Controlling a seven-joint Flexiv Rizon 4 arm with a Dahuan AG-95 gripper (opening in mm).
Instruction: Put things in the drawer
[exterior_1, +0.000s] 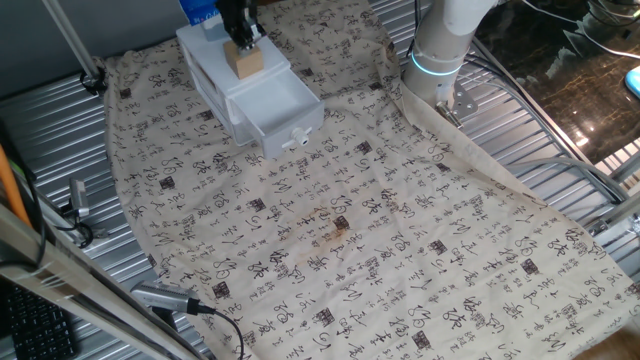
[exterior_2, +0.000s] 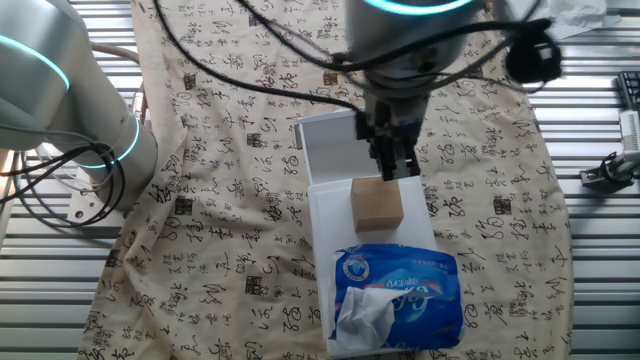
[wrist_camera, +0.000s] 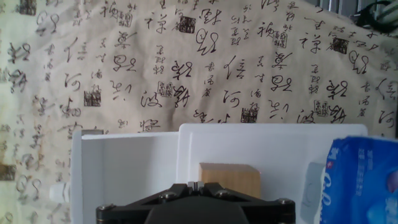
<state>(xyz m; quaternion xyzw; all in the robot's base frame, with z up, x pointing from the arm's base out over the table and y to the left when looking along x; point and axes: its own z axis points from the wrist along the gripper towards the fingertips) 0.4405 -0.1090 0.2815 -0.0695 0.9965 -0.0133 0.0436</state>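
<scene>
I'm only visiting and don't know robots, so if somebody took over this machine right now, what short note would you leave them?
Gripper: fingers together, holding nothing, right above the wooden block.
Block: on top of the white cabinet, next to a blue tissue pack, not in the drawer.
Drawer: pulled open, nothing visible inside.
Done: drawer opened.
Left: grasp the block, place it in the drawer.
</scene>
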